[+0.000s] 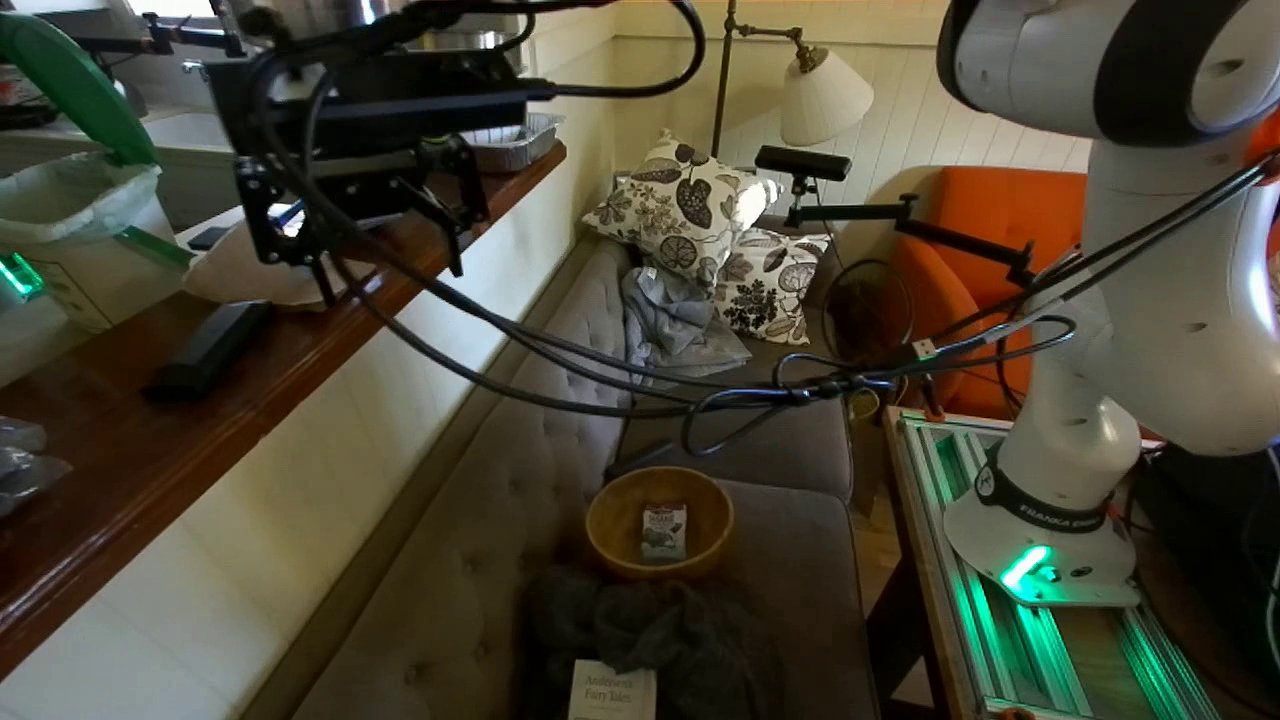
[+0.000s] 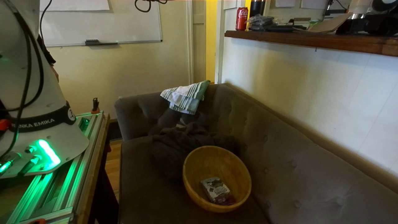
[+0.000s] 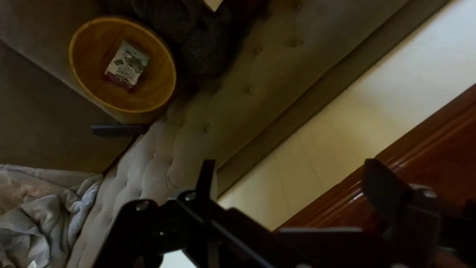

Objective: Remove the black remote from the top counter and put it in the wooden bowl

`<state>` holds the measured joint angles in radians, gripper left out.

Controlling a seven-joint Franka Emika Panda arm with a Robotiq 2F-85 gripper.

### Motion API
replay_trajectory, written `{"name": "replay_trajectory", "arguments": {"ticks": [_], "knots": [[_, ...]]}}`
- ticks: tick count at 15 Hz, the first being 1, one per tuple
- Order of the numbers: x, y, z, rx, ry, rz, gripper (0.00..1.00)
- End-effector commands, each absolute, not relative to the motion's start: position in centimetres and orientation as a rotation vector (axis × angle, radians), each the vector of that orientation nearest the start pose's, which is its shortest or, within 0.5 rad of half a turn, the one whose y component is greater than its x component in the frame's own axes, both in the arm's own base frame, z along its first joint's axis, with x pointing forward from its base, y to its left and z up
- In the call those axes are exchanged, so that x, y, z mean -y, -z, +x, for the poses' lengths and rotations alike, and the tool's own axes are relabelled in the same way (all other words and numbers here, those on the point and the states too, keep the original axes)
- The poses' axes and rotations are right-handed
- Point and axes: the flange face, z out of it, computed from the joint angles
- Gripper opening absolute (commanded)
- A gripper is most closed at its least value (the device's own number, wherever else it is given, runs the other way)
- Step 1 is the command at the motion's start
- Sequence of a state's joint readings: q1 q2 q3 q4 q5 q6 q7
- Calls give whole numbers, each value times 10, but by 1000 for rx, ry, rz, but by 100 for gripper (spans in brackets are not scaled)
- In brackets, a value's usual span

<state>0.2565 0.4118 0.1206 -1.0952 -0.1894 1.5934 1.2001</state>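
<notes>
On the glossy top counter (image 1: pixel 330 365) lies the black remote (image 1: pixel 208 350), a flat dark bar at its left part in an exterior view. My gripper (image 1: pixel 392 275) hangs at the counter's edge, past the remote's far end and apart from it. In the wrist view the gripper (image 3: pixel 290 165) is open, its fingers wide apart with nothing between them. The remote is out of that view. Below, on the couch, stands the wooden bowl (image 1: pixel 612 520), which holds a small packet (image 2: pixel 217 190); the bowl (image 3: pixel 87 56) shows at the upper left of the wrist view.
A pale cloth (image 1: pixel 255 265) and a foil tray (image 1: pixel 515 145) sit on the counter. A dark bar (image 3: pixel 119 130) lies on the couch beside the bowl. Dark fabric (image 2: pixel 174 143) bunches close by. Cables (image 1: pixel 560 400) sag between gripper and arm. A red can (image 2: pixel 242 18) stands on the counter.
</notes>
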Motion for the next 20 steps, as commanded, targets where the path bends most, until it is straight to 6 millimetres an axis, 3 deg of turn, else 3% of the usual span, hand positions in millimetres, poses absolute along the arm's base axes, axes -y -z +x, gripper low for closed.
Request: {"name": "replay_trajectory", "arguments": {"ticks": [1, 3, 7, 10, 14, 20], "knots": [[-239, -608, 666, -1519, 421, -2743, 100], [-249, -610, 675, -1599, 522, -2655, 100], [-263, -613, 695, -1481, 581, -2593, 100], [-259, -609, 703, -1386, 592, -2626, 100], [-242, -598, 711, -1399, 592, -2680, 100], [-245, -589, 718, -1428, 610, -2631, 100]]}}
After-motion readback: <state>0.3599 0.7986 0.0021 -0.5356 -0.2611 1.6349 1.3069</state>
